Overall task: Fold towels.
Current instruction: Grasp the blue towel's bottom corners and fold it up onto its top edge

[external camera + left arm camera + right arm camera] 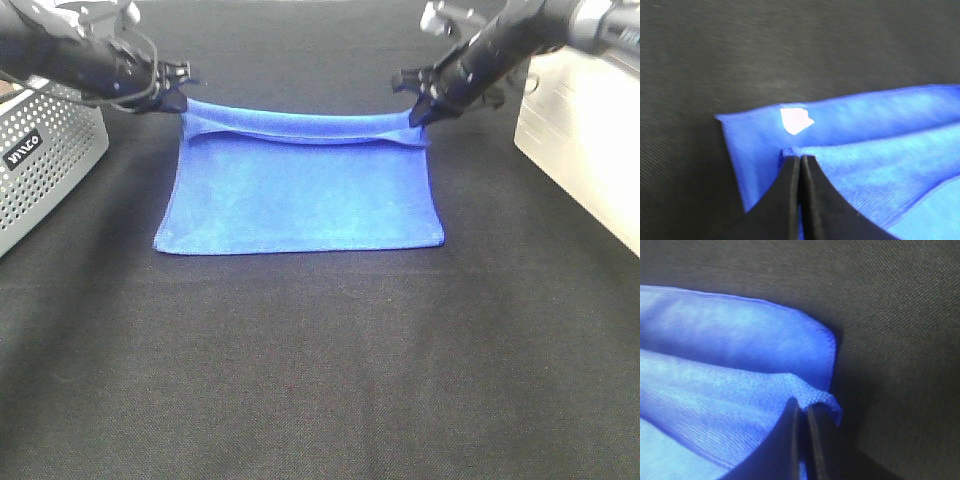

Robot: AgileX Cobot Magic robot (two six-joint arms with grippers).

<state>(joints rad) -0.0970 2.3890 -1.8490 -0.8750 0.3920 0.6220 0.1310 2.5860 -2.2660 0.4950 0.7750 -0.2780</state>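
Both hands are on it! The left hand (181, 95) is pinched tight on one corner of the blue towel (300, 205). Its fingers are pressed together with only a sliver of hem caught between them, and the white tag (796, 120) sits just beyond its tips. The right hand (420, 110) is clamped the same way on the opposite corner, a small curl of cloth poking past its tips. Between the two hands the gripped edge hangs raised and a little slack. The rest of the towel lies flat on the black counter (320, 380), spreading away below both hands.

Now the danger, as I read it: those grips look shallow, so a sharp pull could slip a corner free. If one hand travels faster than the other, the fold lands crooked. And carrying the edge too low could drag the whole towel along instead of laying it over.
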